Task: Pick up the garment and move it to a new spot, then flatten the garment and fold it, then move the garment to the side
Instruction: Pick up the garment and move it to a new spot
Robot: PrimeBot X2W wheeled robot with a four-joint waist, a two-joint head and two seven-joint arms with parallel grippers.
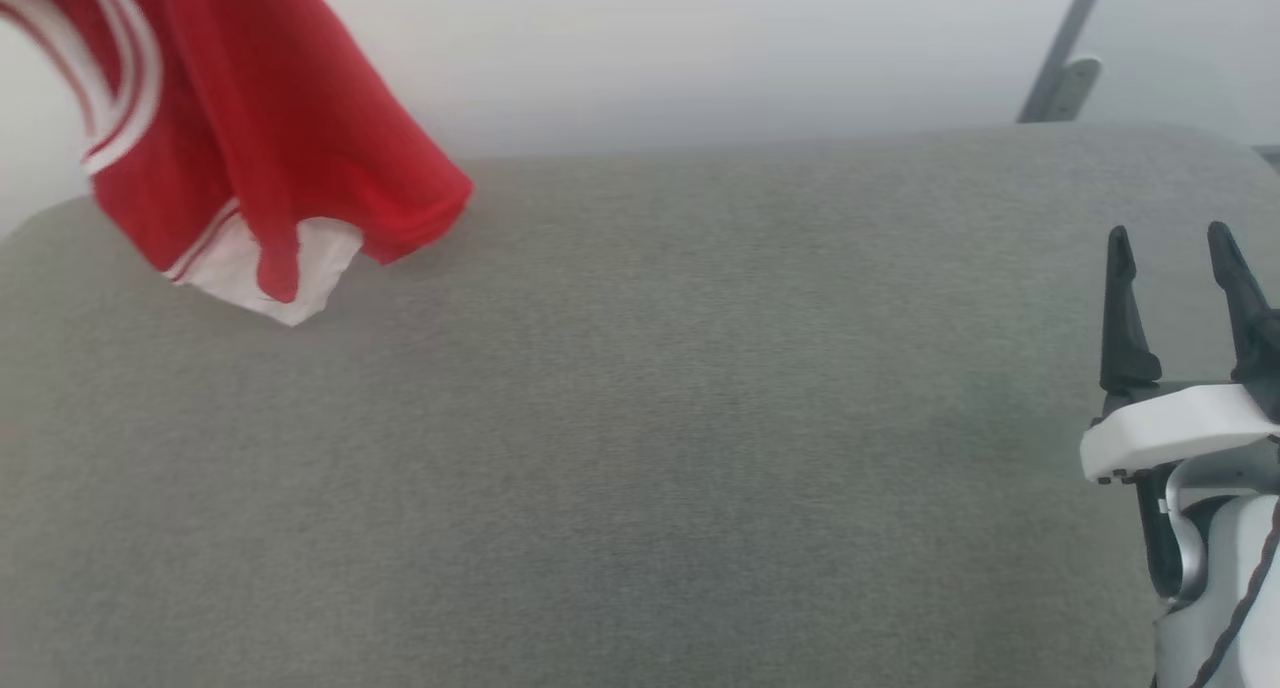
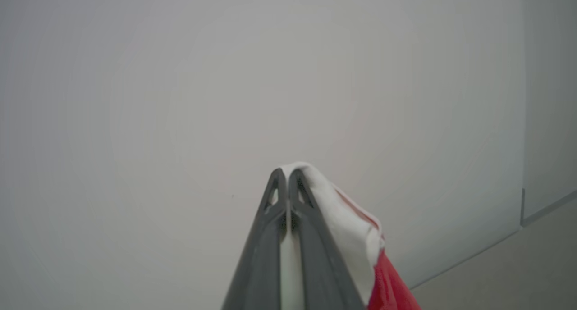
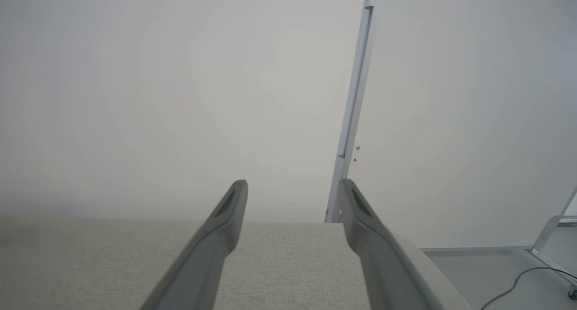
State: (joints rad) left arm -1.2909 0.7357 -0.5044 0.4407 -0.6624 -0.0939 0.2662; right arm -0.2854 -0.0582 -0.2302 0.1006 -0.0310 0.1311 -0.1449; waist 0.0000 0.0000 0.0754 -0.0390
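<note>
The garment [image 1: 270, 138], bright red cloth with a white end panel and red-and-white striped bands, hangs in the air at the upper left of the head view, its lowest white corner just above the grey cushion [image 1: 640, 448]. In the left wrist view my left gripper [image 2: 287, 171] is shut on a white fold of the garment [image 2: 347, 220], which drapes over the right finger with red cloth below. My right gripper [image 1: 1172, 243] stands open at the right edge of the head view, well above the cushion, holding nothing. Its fingers [image 3: 225, 215] stand wide apart over the cushion [image 3: 288, 265].
A pale wall [image 1: 700, 48] rises behind the grey cushion. A slanted grey metal bar with a bracket [image 1: 1065, 63] stands at the upper right. Past the cushion's right edge, floor with a cable [image 3: 523, 278] is visible.
</note>
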